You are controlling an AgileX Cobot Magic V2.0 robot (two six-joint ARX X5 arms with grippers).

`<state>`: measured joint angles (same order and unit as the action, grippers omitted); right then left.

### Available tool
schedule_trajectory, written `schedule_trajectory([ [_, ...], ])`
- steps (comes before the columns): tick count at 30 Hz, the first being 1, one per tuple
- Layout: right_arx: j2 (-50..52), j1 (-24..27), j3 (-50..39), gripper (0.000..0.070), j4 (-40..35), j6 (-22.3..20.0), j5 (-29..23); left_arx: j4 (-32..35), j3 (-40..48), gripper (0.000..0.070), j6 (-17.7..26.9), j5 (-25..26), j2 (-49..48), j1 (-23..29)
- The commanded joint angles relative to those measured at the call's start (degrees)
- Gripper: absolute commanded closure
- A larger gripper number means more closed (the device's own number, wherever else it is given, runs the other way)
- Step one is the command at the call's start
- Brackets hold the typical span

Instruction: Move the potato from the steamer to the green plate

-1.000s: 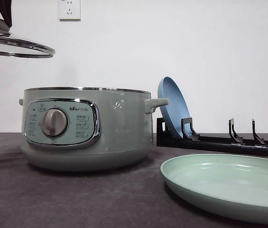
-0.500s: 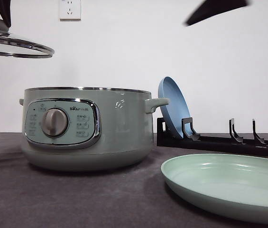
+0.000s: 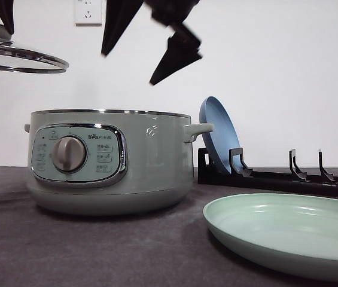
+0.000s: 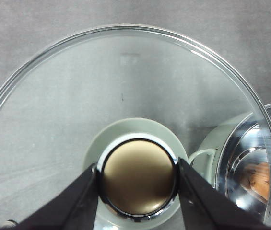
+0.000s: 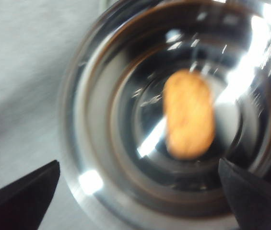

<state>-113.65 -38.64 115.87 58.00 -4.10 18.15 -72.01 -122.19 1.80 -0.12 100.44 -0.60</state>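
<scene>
My left gripper (image 4: pixel 137 184) has flat, matte black fingers tapering to wedges. My right gripper (image 3: pixel 151 54) shows the same black, pointed, angular fingers.

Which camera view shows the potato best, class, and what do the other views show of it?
The right wrist view: the potato lies whole, though blurred, in the steamer's shiny bowl. The left wrist view shows an orange sliver of it through the glass lid. In the front view the steamer wall hides it.
</scene>
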Motion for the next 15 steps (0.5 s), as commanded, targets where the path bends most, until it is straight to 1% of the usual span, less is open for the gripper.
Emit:
schedule_trajectory([
  [1,-3.2,-0.7,3.1,0.0008,-0.3,-3.2,-1.0,1.7,-2.1,0.07,-0.6,0.0,-0.6,0.0],
  [6,-8.0,-1.2,4.8,0.0008,-3.6,-6.0,-3.5,1.9,-2.1,0.07,-0.6,0.0,-0.6,0.0],
  [10,-10.8,-1.4,4.8,0.0008,-6.9,-7.9,-4.3,2.2,-2.1,0.07,-0.6,0.0,-0.6,0.0],
  [15,-13.5,-1.5,4.8,0.0008,-9.6,-8.4,-5.1,2.2,-2.1,0.07,-0.6,0.0,-0.6,0.0],
])
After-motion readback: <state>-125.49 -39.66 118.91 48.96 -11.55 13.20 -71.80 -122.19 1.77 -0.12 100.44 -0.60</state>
